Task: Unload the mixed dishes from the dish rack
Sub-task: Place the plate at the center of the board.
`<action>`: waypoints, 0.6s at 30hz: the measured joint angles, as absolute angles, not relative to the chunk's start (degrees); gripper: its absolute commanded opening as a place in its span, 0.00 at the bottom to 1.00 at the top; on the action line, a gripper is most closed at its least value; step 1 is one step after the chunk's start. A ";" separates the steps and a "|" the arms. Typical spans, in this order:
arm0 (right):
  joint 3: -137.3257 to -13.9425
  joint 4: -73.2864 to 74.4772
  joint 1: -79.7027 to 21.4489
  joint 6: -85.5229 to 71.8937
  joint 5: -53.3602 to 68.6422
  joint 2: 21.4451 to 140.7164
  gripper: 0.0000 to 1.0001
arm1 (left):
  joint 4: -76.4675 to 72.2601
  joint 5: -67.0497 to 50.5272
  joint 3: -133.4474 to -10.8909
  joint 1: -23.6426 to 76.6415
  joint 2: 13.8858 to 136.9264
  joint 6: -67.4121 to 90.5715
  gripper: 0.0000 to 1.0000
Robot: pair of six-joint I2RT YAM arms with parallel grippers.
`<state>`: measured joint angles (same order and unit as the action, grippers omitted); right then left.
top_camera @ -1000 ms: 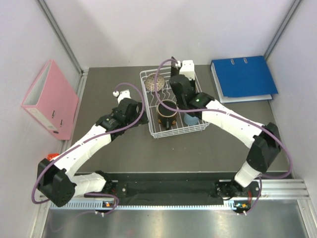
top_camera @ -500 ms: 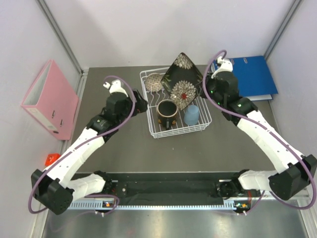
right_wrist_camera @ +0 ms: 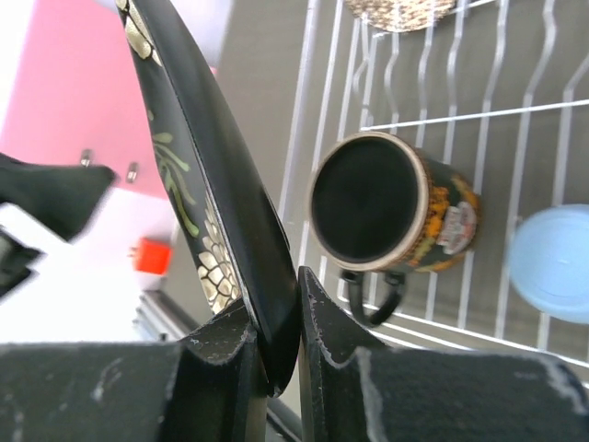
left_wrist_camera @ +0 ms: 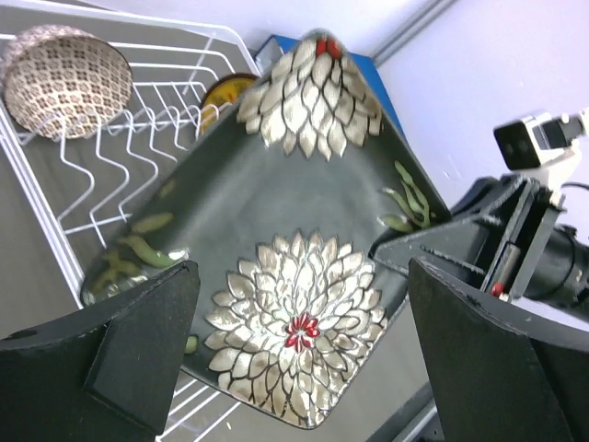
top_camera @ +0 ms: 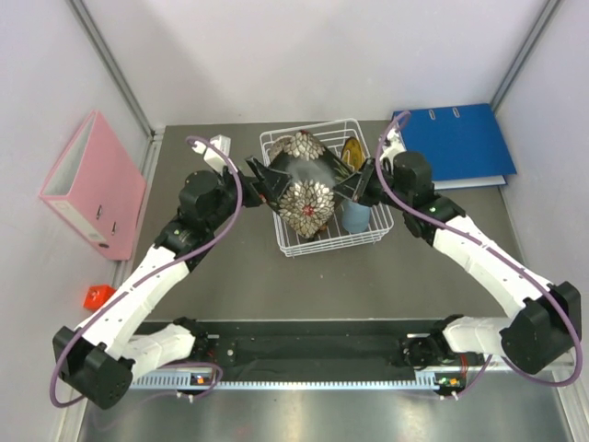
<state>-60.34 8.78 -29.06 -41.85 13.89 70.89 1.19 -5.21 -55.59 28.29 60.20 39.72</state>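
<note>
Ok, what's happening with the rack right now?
The right gripper is shut on one corner of the dark floral square plate, holding it above the dish rack. The left gripper is open at the opposite corner, not gripping. The mug, blue cup, bowl and amber plate sit in the rack.

The grey table point(top_camera: 230, 285) is carrying the white rack point(top_camera: 317, 249) toward its back, and a blue binder point(top_camera: 456, 143) is lying flat at its far right corner.
</note>
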 measured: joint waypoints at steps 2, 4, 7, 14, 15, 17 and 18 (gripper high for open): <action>-59.09 6.31 -29.02 -43.51 14.76 70.89 0.00 | -0.14 -6.26 -53.36 28.29 59.22 39.99 0.99; -57.58 3.14 -28.95 -45.28 15.35 70.81 0.00 | -0.03 -6.57 -51.99 28.29 58.37 40.18 0.99; -55.90 0.75 -28.95 -47.05 14.90 70.24 0.00 | 0.01 -6.17 -50.83 28.27 56.86 40.34 0.99; -55.90 0.25 -28.77 -47.99 12.62 69.49 0.00 | 0.05 -3.36 -50.28 28.27 52.40 39.72 0.99; -55.90 -0.40 -28.73 -48.51 12.73 69.49 0.00 | 0.01 -3.11 -50.28 28.27 52.05 39.57 0.99; -55.86 -1.74 -28.69 -49.58 13.28 69.49 0.00 | -0.05 -3.07 -50.26 28.27 51.88 39.46 0.99; -55.83 -2.68 -28.69 -50.28 13.78 69.52 0.00 | -0.05 -3.09 -50.17 28.27 51.92 39.46 0.99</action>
